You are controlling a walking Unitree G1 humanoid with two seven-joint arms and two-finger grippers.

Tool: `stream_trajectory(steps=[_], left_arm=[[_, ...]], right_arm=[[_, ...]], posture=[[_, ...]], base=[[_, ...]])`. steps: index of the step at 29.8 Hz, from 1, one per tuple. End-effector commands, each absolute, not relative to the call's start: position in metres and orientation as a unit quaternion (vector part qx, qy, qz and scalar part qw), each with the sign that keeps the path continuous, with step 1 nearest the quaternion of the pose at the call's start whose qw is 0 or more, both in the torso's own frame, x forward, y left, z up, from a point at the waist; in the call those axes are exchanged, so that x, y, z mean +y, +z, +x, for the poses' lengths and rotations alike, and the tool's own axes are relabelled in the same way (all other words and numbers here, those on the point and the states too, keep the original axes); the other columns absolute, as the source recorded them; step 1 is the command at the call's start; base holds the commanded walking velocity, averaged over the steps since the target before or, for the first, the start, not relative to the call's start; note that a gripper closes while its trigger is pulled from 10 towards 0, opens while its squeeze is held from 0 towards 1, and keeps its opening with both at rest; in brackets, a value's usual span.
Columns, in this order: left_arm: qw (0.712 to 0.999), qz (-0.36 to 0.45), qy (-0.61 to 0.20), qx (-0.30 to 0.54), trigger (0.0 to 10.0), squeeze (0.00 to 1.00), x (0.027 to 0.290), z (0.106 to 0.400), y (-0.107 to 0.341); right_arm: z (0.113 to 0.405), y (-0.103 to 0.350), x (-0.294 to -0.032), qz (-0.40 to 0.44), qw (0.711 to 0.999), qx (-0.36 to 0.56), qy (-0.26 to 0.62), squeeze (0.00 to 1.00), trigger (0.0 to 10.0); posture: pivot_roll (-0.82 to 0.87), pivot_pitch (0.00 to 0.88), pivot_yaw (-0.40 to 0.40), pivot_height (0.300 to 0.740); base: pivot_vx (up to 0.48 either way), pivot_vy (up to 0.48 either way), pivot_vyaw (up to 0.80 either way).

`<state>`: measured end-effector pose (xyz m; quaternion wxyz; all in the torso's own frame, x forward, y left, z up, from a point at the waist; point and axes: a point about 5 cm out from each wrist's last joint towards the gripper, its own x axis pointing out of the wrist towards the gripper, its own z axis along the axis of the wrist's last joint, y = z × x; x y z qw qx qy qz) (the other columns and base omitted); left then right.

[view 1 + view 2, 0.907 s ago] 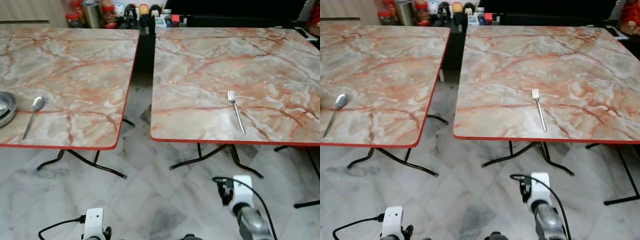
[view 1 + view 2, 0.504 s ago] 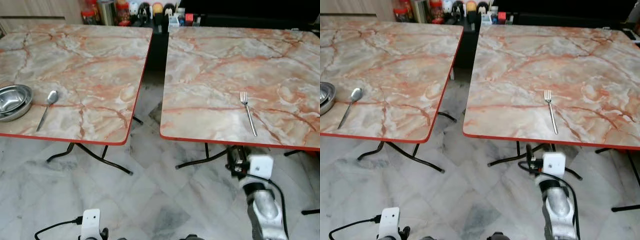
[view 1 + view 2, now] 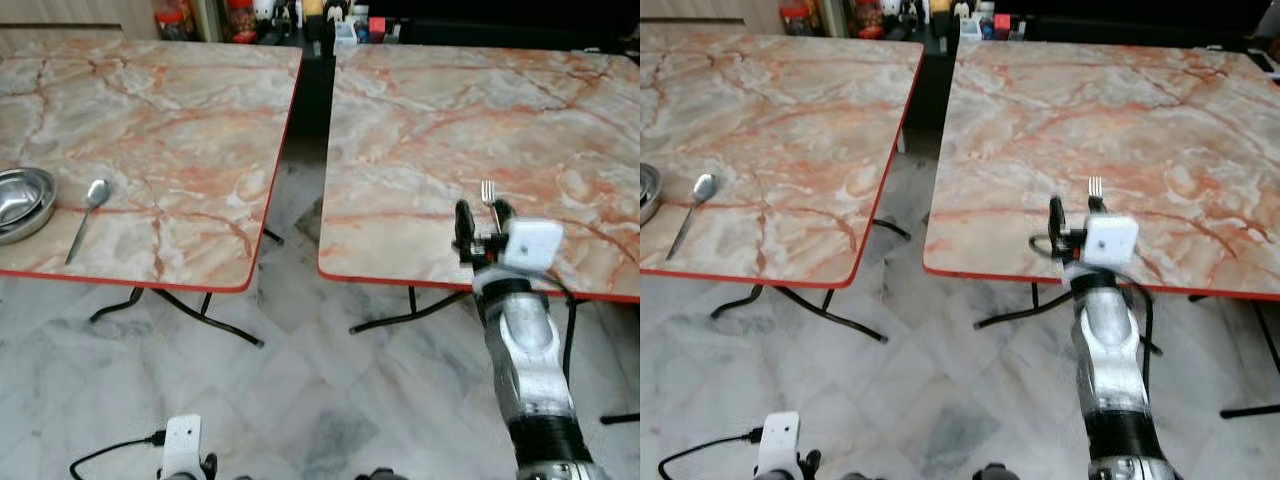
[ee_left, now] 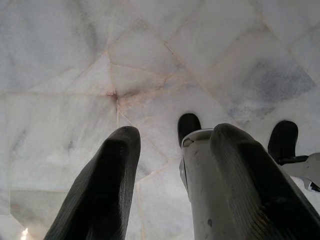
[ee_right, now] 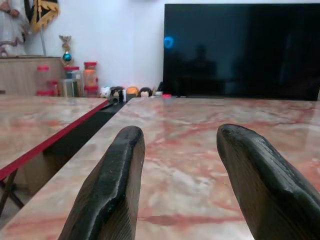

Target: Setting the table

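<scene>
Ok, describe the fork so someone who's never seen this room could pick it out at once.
Two marble-patterned tables with red edges stand side by side; take the right table. Near its front edge the right gripper hangs with fingers open, and the fork shows just beyond it, tines pointing away. The other table's utensil is a spoon beside metal bowls.

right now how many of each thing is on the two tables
bowls: 2
spoons: 1
forks: 1
total: 4
</scene>
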<state>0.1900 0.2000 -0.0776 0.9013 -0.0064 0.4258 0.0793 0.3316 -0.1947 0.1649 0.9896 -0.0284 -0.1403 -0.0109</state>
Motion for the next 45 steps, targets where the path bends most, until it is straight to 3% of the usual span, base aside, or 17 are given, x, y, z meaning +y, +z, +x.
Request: stream_trajectory(steps=[1, 20, 45], left_arm=[[0.897, -0.003, 0.082, 0.434, 10.0, 0.0, 0.201, 0.184, -0.081], [0.896, 0.002, 0.079, 0.436, 10.0, 0.0, 0.2, 0.181, -0.082], [0.892, -0.009, 0.091, 0.444, 10.0, 0.0, 0.204, 0.177, -0.083]], right_arm=[[0.331, 0.158, -0.194, -0.022, 0.993, -0.119, -0.016, 0.0, 10.0], [0.33, 0.148, -0.188, -0.017, 0.997, -0.078, -0.02, 0.0, 10.0], [0.335, 0.152, -0.182, -0.01, 0.997, -0.072, -0.008, 0.0, 10.0]], posture=[[-0.05, 0.117, -0.013, 0.711], [-0.04, 0.101, -0.017, 0.711], [-0.04, 0.122, -0.019, 0.711]], base=[[0.0, -0.315, 0.0], [0.0, -0.382, 0.0], [0.064, 0.0, 0.0]])
